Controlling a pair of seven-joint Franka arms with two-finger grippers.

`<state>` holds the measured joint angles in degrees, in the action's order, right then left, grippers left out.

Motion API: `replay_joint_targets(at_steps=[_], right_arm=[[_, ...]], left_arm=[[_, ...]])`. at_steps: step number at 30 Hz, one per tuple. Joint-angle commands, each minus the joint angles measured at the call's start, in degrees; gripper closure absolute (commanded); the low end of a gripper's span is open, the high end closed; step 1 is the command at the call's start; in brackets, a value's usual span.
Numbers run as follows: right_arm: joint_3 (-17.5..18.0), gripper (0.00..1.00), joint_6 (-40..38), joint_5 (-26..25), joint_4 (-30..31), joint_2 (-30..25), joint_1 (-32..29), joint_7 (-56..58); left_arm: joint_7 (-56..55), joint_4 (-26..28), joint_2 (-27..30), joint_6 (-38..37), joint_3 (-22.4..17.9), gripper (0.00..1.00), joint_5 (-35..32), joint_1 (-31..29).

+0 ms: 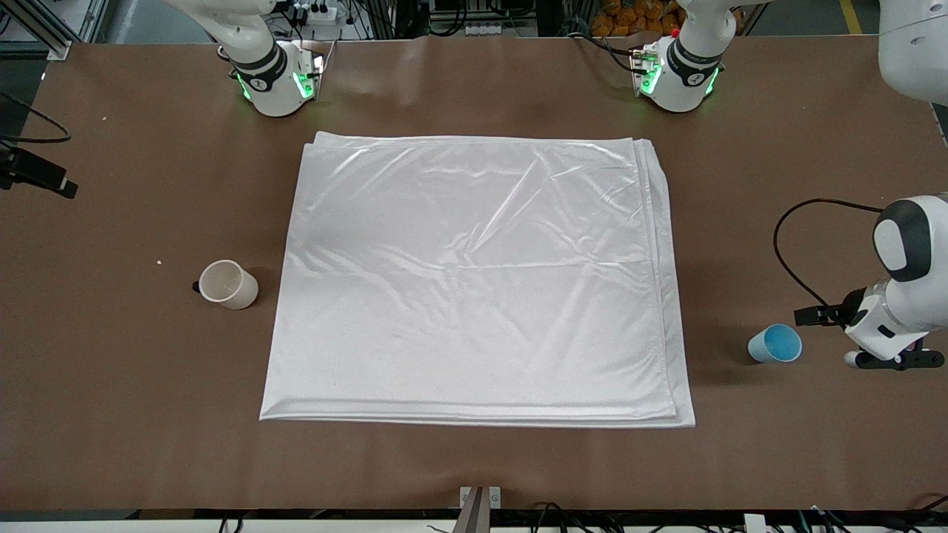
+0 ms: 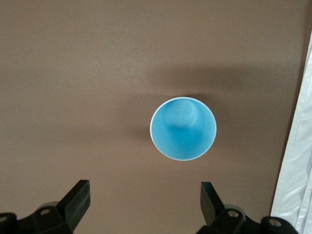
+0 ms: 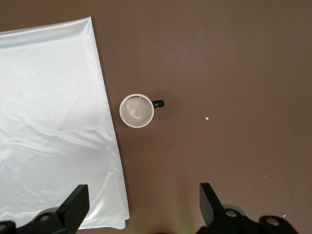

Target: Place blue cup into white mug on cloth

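The light-blue cup (image 1: 775,343) stands upright on the bare brown table at the left arm's end, just off the cloth's edge. Seen from above in the left wrist view, the cup (image 2: 183,128) sits a little ahead of my left gripper (image 2: 145,187), which hangs open and holds nothing. The cream mug (image 1: 228,284) with its black handle stands upright on bare table at the right arm's end, beside the cloth (image 1: 474,281) and not on it. My right gripper (image 3: 144,191) is open high above the table, with the mug (image 3: 137,110) and the cloth's edge (image 3: 53,122) below it.
The two arm bases (image 1: 278,81) (image 1: 678,74) stand along the table's far edge. A black cable (image 1: 785,252) loops from the left arm's wrist. Small crumbs (image 1: 158,262) lie near the mug. A black device (image 1: 37,176) sticks in at the right arm's end.
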<state>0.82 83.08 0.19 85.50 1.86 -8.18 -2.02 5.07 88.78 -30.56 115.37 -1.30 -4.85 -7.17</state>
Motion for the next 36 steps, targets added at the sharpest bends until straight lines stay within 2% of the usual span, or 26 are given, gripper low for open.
replay_joint_targets(at_steps=[1,15,36], right_arm=[[0.2,0.00,1.7,1.0,2.3,-0.8,-1.0,0.8],[0.3,0.00,10.3,1.0,9.8,-0.9,-1.0,0.8],[0.4,0.00,27.3,1.3,29.2,-1.2,-1.1,1.0]], left_arm=[[0.6,-0.6,-0.4,0.3,0.2,0.00,-1.1,-0.1],[0.7,-0.5,-1.4,2.2,0.2,0.00,-1.1,-0.1],[0.7,-0.6,-5.3,6.1,0.2,0.00,-1.2,-0.1]])
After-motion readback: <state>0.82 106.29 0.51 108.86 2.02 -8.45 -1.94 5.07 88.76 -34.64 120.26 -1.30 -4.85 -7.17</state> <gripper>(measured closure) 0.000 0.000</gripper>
